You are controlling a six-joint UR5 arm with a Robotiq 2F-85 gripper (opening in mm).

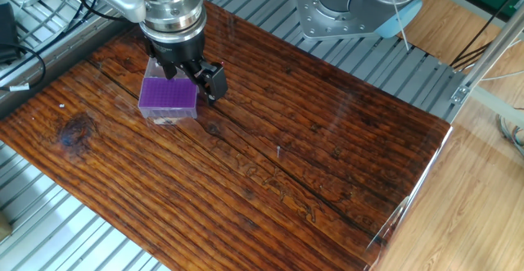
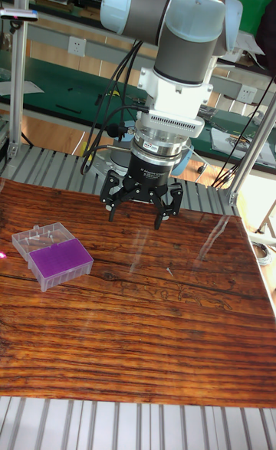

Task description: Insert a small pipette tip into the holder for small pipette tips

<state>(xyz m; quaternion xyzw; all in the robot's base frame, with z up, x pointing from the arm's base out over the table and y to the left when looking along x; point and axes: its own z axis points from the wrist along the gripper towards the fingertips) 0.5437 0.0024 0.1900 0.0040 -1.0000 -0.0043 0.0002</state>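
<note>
A UR5 arm is hanging over a dark, heavily grained wooden table, its black two-finger gripper pointing straight down with the fingers standing well apart. In the tall fixed view the gripper is hovering above the wood, not touching it.

The holder for small pipette tips, a small clear plastic box topped with a purple grid, is sitting on the table near its left side in that view, off to the side of the gripper and apart from it. Its clear lid is lying open, flat behind the box.

In the fixed view the gripper is overlapping the far edge of the holder, one black finger showing just beside the box's corner. Black cables are looping down from the arm's wrist. Ribbed aluminium decking is bordering the table.
</note>
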